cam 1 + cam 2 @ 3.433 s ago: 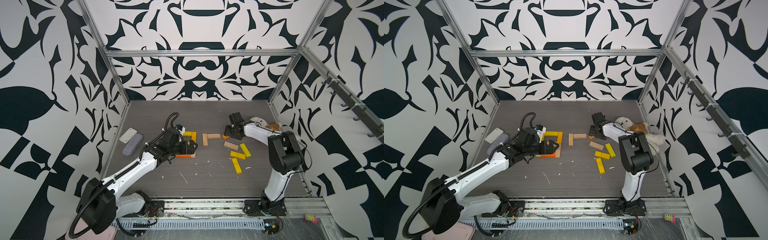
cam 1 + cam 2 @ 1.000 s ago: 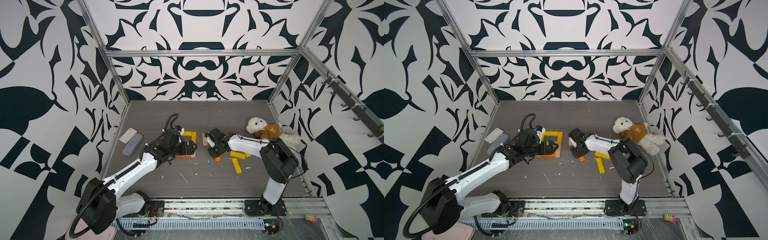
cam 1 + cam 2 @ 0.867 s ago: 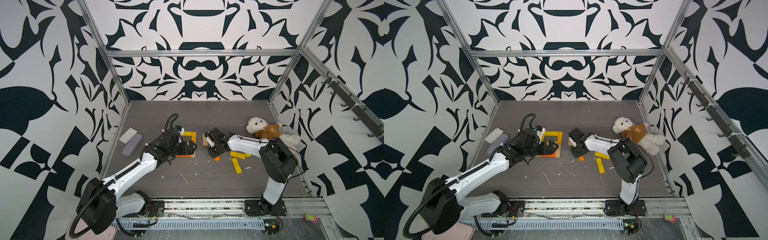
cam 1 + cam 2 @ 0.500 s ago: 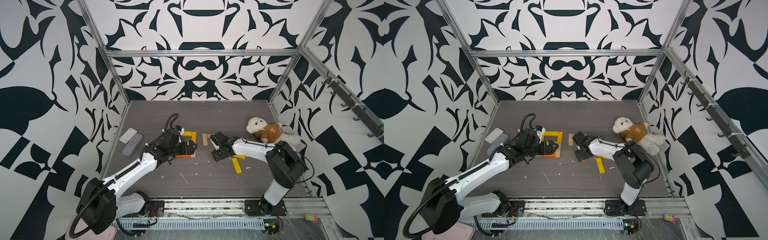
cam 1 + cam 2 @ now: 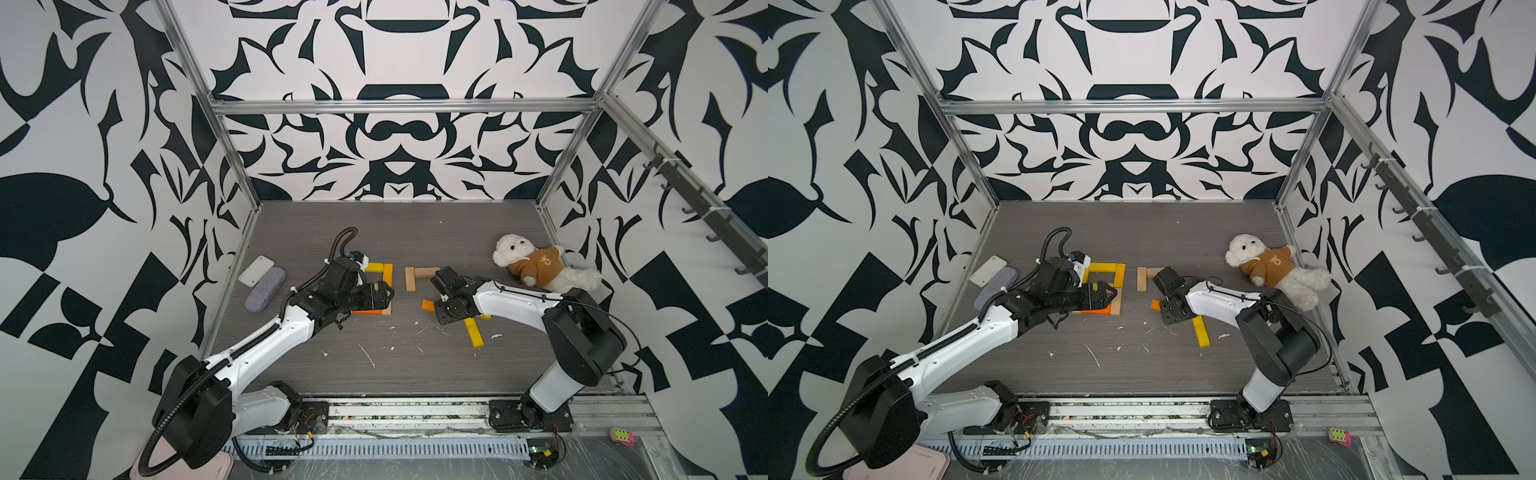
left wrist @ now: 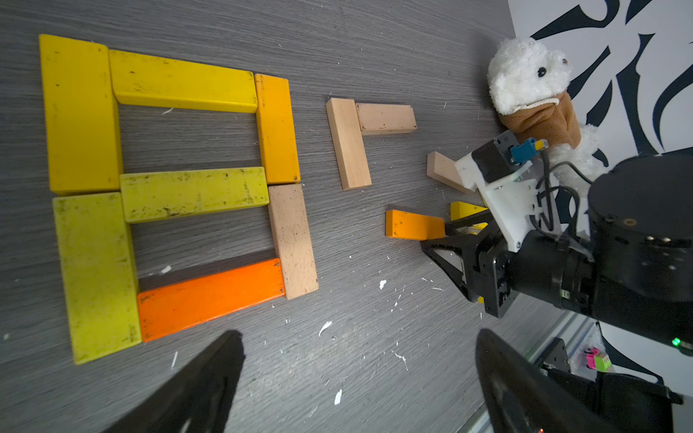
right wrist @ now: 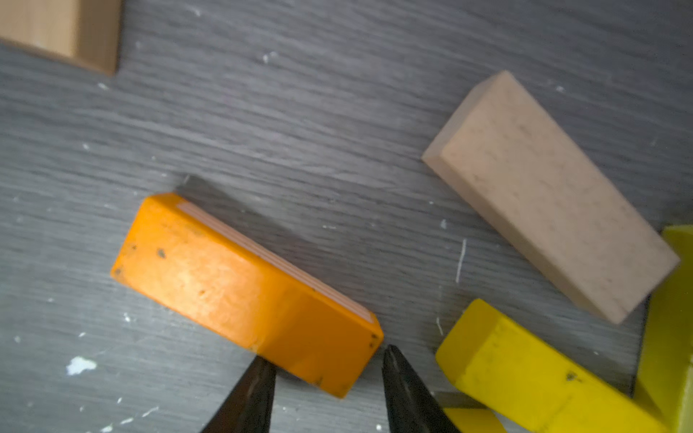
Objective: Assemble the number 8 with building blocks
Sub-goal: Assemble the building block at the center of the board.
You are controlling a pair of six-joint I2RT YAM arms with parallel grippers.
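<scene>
The right end effector has its fingers partly apart astride the near end of an orange block on the counter; I cannot tell whether they pinch it. A yellow block lies just beside its tips, and a tan block lies a little ahead. The left end effector hangs with its fingers spread wide and nothing between them. Just ahead of it, seven building blocks lie flat and close-set in a squared figure eight. Beyond that, two tan pieces form an L.
</scene>
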